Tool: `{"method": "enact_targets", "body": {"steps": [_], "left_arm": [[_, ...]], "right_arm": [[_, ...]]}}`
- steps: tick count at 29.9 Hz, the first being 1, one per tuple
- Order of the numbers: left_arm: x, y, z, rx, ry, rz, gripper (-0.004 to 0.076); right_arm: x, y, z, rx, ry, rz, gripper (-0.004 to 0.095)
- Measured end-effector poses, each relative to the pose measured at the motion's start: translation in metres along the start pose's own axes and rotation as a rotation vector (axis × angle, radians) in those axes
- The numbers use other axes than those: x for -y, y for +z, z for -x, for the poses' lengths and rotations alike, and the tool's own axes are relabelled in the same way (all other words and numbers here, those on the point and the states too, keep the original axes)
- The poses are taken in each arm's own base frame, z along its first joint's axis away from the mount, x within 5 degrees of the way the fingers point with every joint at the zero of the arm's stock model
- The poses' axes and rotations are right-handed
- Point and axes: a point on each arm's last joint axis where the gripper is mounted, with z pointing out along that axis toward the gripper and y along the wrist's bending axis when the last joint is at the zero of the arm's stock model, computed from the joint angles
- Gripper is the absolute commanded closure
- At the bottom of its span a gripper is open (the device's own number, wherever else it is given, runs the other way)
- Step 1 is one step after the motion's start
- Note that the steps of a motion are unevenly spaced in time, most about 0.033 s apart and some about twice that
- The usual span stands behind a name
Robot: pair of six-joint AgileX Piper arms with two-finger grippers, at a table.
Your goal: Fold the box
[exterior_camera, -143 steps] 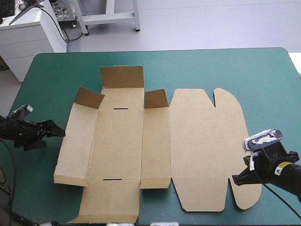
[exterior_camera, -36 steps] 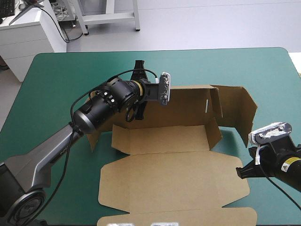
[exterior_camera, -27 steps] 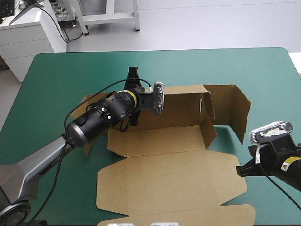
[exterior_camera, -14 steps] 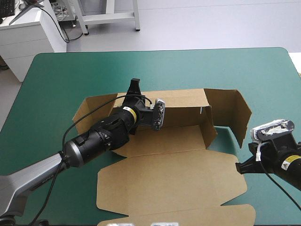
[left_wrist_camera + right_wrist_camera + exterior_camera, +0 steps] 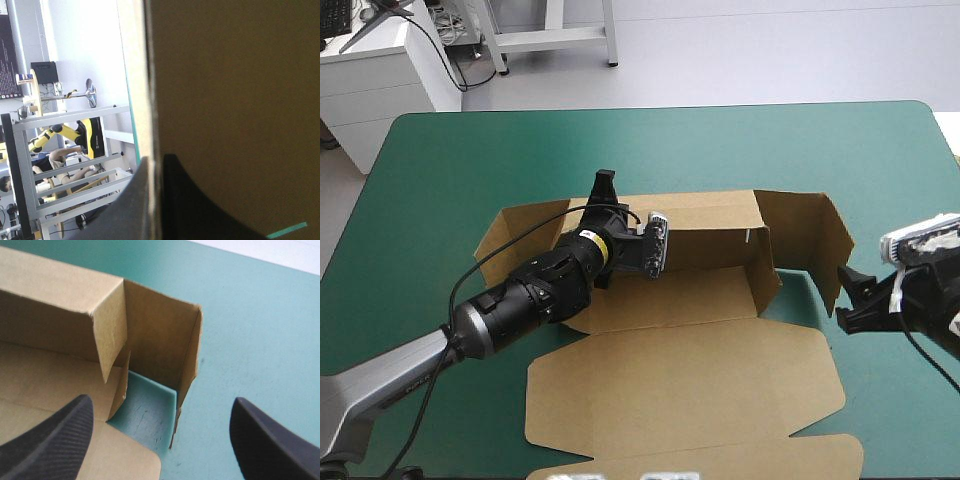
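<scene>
While the left gripper [image 5: 604,190] stays almost where it was a moment ago, the right gripper [image 5: 852,297] has changed. It has left the right edge of the flat lid [image 5: 690,390] and has come toward the table's far edge, so it now stands just beside the end flap [image 5: 815,240].

The box [image 5: 660,300] lies in the middle of the teal-green cover [image 5: 470,150], half made. Its far wall [image 5: 710,225] stands upright and the lid lies flat toward the near edge. The end flap at the right stands too, but it is swung outward from the wall's corner and is not tucked.

The left fingers [image 5: 200,205] are clamped on the top edge of the far wall, toward its left part. In the left wrist view you see the board pinched between them. The right fingers [image 5: 55,440] are spread wide and hold nothing. In the right wrist view the end flap is straight ahead of them, with a bit of bare cover at its foot.

I judge that the wall is now secured and the right arm is lining up for the end flap. You probably need to push or grip this flap and turn it inward along the short side. Take care that the left grip does not loosen, otherwise the wall may fall back.
</scene>
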Motion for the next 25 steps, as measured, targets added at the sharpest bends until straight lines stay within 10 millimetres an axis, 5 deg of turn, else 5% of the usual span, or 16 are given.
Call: {"method": "enact_targets", "body": {"steps": [11, 19, 25], "left_arm": [[0.000, 0.000, 0.000, -0.001, -0.027, -0.001, 0.0732], [0.000, 0.000, 0.000, -0.001, -0.041, -0.001, 0.0732], [0.000, 0.000, 0.000, -0.001, -0.063, -0.001, 0.0732]], "right_arm": [[0.015, 0.021, 0.080, 0.074, 0.024, -0.032, 0.0160], [0.026, 0.093, 0.130, 0.009, 0.038, -0.023, 0.0160], [0.032, 0.165, 0.142, -0.139, 0.044, -0.002, 0.0160]]}}
